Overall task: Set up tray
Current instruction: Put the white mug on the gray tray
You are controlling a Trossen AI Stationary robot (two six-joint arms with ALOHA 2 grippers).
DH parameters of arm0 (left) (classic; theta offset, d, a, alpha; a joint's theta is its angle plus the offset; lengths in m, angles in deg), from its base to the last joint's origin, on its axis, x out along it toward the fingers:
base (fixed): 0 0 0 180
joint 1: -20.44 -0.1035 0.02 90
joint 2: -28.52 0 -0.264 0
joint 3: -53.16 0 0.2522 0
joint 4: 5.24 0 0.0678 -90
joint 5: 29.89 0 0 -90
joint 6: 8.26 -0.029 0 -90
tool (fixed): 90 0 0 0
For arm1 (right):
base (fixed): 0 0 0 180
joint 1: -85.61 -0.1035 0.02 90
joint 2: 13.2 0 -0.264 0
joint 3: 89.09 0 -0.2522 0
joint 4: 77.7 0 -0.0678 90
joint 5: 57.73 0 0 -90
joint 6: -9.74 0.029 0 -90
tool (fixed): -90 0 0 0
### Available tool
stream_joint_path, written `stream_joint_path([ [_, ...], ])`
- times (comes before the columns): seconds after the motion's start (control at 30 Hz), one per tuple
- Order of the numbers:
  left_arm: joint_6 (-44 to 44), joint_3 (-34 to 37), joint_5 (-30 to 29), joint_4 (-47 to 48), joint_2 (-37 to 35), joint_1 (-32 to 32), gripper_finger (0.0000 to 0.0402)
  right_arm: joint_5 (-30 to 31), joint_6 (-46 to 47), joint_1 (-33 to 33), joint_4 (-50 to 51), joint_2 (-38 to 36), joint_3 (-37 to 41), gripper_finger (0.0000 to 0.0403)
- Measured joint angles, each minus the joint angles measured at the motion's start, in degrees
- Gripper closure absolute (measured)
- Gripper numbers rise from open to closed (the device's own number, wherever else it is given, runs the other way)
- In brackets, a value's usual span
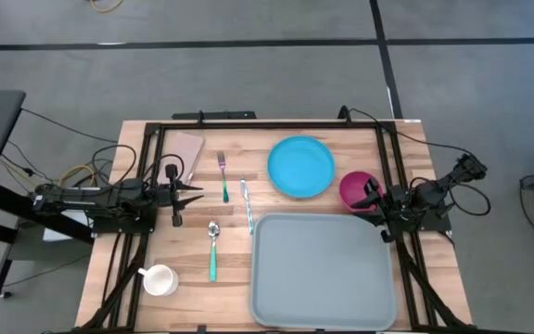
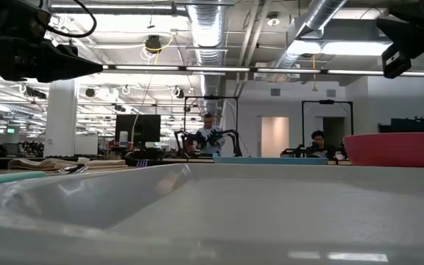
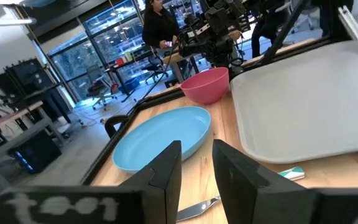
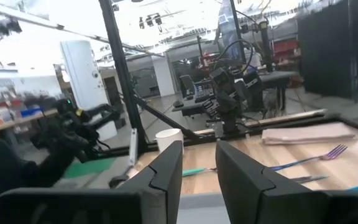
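Observation:
The light-grey tray (image 1: 323,269) lies flat on the wooden table at its near right and fills the foreground of the low view (image 2: 212,213). A blue plate (image 1: 301,167) and a pink bowl (image 1: 355,188) stand beyond it. A fork (image 1: 222,176), a knife (image 1: 247,206), a spoon (image 1: 213,249), a white cup (image 1: 160,278) and a napkin (image 1: 185,155) lie at the left. My left gripper (image 1: 193,193) hovers level at the table's left, open with a narrow gap (image 3: 196,168), nothing in it. My right gripper (image 1: 371,197) hovers by the bowl's right rim, open and holding nothing (image 4: 199,168).
A black frame (image 1: 202,125) runs around the table's far and side edges. Bare wood shows between the cutlery and the tray. Beyond the table, the room holds desks, other robot rigs and people (image 3: 157,25).

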Motion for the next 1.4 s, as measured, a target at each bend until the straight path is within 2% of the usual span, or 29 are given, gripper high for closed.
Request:
stream_joint_path([
  [0.13, 11.8, 0.0, 2.3, 0.0, 0.0, 0.0, 0.032, 0.1, -7.0, 0.0, 0.3, 0.0, 0.0, 0.0312],
  [0.27, 20.4, 0.0, 5.5, 0.0, 0.0, 0.0, 0.032, 0.1, -8.7, 0.1, 0.3, 0.0, 0.0, 0.0312],
  [0.53, 21.5, 0.0, 12.0, 0.1, 0.0, 0.0, 0.032, 0.1, -8.7, 0.1, 0.1, 0.0, 0.0, 0.0312],
  [0.6, 22.2, 0.0, 12.5, 0.1, 0.0, 0.0, 0.032, 0.1, -11.1, 0.1, -0.2, 0.0, 0.0, 0.0312],
  [0.77, 23.0, 0.0, 12.1, 0.3, 0.0, 0.0, 0.032, 0.1, -15.7, 0.2, -0.8, 0.0, 0.0, 0.0312],
  [1.0, 24.7, 0.0, 3.2, 0.3, 0.0, 0.0, 0.032, 0.1, -16.7, 0.2, -4.1, 0.0, 0.0, 0.0312],
  [1.27, 24.5, 0.0, 2.5, 0.3, 0.0, 0.0, 0.032, 0.2, -16.7, 0.2, -4.6, 0.0, 0.0, 0.0312],
  [1.4, 23.5, 0.0, 1.1, -0.1, 0.0, 0.0, 0.032, 3.8, -17.6, 0.3, -10.6, 0.0, 0.0, 0.0312],
])
